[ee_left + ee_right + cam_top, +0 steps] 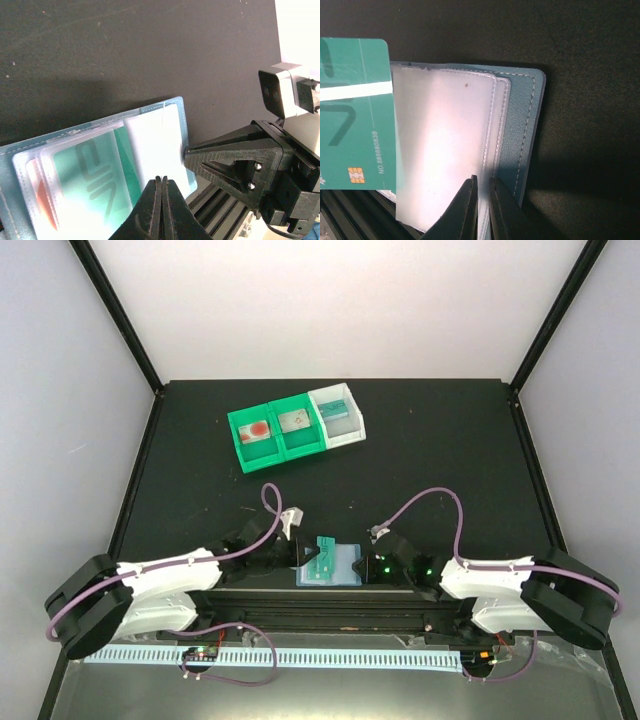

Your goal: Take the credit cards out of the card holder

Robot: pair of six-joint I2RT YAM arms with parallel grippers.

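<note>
now left gripper (161,182) sits clenched over card holder (348,566); right gripper (482,187) is over its three o'clock side; teal card (323,558) juts toward twelve

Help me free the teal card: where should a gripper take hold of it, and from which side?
Grip the teal card by its free end, which juts past the card holder's far edge in the top view, pinching its flat faces. Come from that far side, in line with the card, so it likely slides straight out. The right gripper is over the holder's clear pocket.
</note>
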